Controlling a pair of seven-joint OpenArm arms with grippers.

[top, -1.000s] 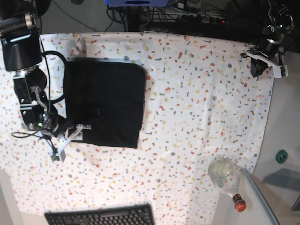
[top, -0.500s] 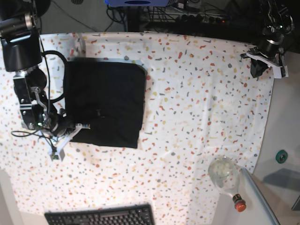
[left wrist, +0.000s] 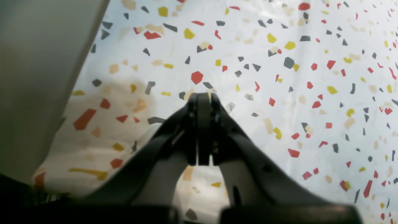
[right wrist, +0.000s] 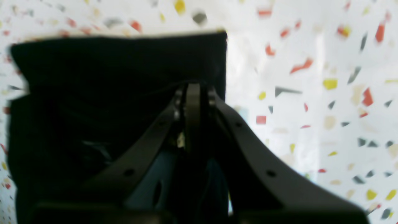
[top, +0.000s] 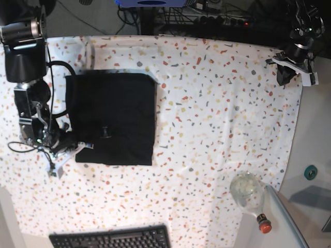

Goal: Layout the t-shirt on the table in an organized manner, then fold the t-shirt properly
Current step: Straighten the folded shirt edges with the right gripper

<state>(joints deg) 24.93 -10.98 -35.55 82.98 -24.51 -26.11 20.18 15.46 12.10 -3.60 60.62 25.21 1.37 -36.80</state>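
T-shirt (top: 114, 118) shifted toward table's (top: 222, 103) edge

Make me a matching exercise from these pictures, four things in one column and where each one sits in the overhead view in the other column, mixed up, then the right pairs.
Things:
1. plain black fabric t-shirt
2. black computer keyboard
3. clear round bottle with a red cap
4. left pincer

Places:
A. bottom edge of the speckled white table cloth, left of centre
B. far right corner at the top
C. left half of the table, lying flat as a folded rectangle
D. lower right, lying on its side

Pairs: 1-C, 2-A, 3-D, 4-B
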